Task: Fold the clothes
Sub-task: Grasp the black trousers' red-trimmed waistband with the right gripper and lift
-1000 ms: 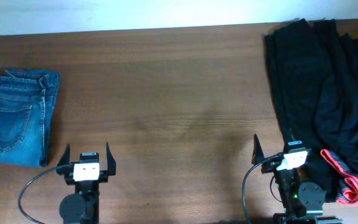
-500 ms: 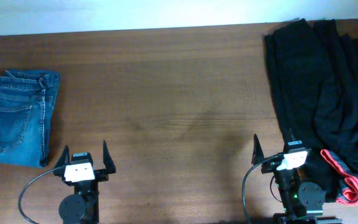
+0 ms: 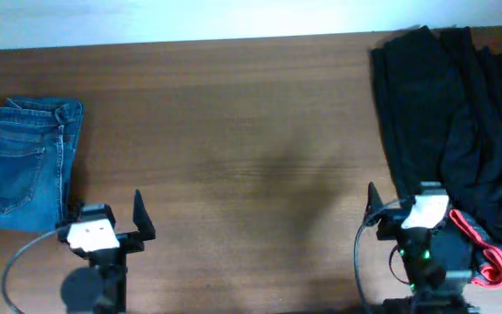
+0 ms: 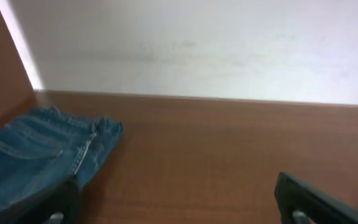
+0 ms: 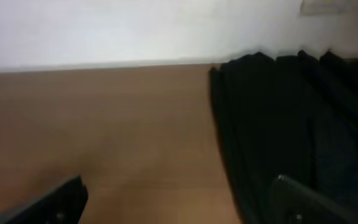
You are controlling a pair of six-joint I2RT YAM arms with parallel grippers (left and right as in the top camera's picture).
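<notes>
Stands at the very first step: reaching for the black clothes (image 3: 443, 113), with no fold made yet. Find that heap on the right side of the overhead frame, running from the top edge down toward the lower right corner, rumpled and overlapping, with a red-orange waistband lining (image 3: 482, 249) turned out at the lower right. Garment count: impossible to tell.

Look to the lower right for the right claw (image 3: 408, 201): spread wide, gripping nothing, sitting at the lower left border of the heap, one finger over bare tabletop (image 3: 234, 131) and the other lost against the black cloth. Borne out in the right wrist view, with dark fingertips (image 5: 55, 202) far apart in the lower corners and black cloth filling the right half ahead.

Look to the lower left for the left claw (image 3: 105, 214): likewise spread wide and empty, well apart from the heap, close to the folded blue jeans (image 3: 24, 166) at the left edge. No part in the task for those.

Next, in all likelihood: pick one garment edge, probably at the waistband, pinch it, and drag it onto the bare middle of the tabletop for flattening. Calls for bringing the left claw across to the right, and for care not to snag several layers at once.
</notes>
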